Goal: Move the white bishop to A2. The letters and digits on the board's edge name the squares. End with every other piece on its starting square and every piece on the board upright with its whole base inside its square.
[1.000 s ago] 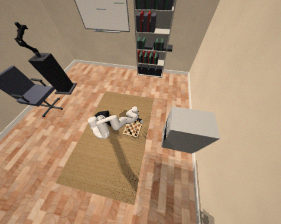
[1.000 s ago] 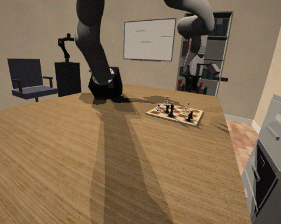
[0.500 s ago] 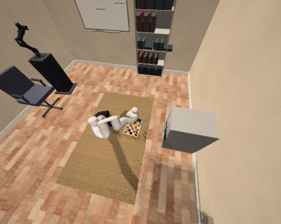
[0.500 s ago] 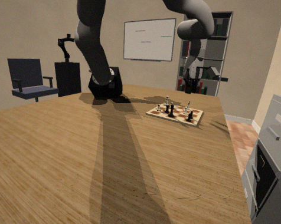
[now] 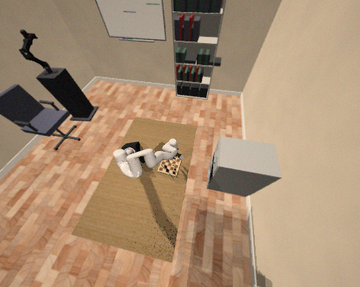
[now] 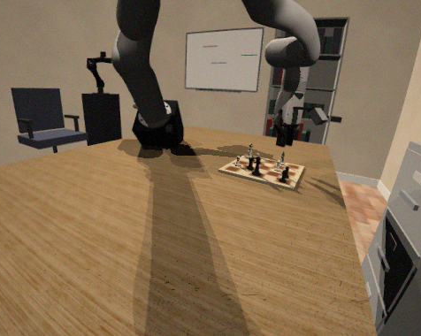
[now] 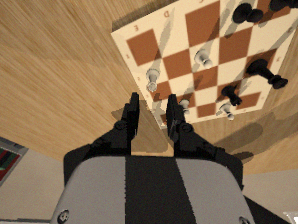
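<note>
- The gripper (image 7: 150,114) hangs in the air above the board's edge, fingers partly closed with nothing between them.
- The chessboard (image 7: 167,47) sits on the wooden table (image 6: 119,230), at 12 to 1 o'clock from the gripper in the wrist view.
- A few white pieces stand near the fingers; I can't tell which one's the white bishop.
- Black pieces (image 7: 265,72) cluster at 2 o'clock.

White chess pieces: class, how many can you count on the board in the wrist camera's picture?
4 white pieces: one near the board's left edge, one mid-board, one partly hidden beside the fingers, one at the near edge. The fingers could hide another.
</note>
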`<state>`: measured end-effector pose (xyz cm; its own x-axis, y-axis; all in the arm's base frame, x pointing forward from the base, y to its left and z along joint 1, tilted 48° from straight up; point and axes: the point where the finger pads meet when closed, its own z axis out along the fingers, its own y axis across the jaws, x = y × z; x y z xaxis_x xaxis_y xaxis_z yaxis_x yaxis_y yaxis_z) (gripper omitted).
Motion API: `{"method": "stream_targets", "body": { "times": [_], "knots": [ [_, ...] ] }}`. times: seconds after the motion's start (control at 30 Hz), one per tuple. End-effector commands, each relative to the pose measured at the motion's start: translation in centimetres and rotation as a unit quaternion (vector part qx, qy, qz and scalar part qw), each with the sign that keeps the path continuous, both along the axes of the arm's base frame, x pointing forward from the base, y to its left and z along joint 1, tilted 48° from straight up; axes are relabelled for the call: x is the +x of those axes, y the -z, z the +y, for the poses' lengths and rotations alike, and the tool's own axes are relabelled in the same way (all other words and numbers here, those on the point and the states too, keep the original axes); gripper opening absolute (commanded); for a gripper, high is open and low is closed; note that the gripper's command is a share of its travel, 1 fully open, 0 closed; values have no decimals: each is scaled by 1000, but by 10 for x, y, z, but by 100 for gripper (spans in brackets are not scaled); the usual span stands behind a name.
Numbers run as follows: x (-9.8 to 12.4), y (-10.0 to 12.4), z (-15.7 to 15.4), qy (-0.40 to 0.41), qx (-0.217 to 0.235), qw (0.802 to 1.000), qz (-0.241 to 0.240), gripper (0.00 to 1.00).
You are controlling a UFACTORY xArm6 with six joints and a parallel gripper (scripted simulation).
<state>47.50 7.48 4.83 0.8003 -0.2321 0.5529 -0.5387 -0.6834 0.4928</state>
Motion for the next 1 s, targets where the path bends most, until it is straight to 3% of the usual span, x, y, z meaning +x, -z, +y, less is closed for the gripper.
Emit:
{"method": "stream_targets", "body": {
  "times": [0.0,0.97],
  "knots": [
    [2,2,-2,-1,1,1000,-1,37],
    [5,9,-9,-1,1,1000,-1,37]
  ]
}}
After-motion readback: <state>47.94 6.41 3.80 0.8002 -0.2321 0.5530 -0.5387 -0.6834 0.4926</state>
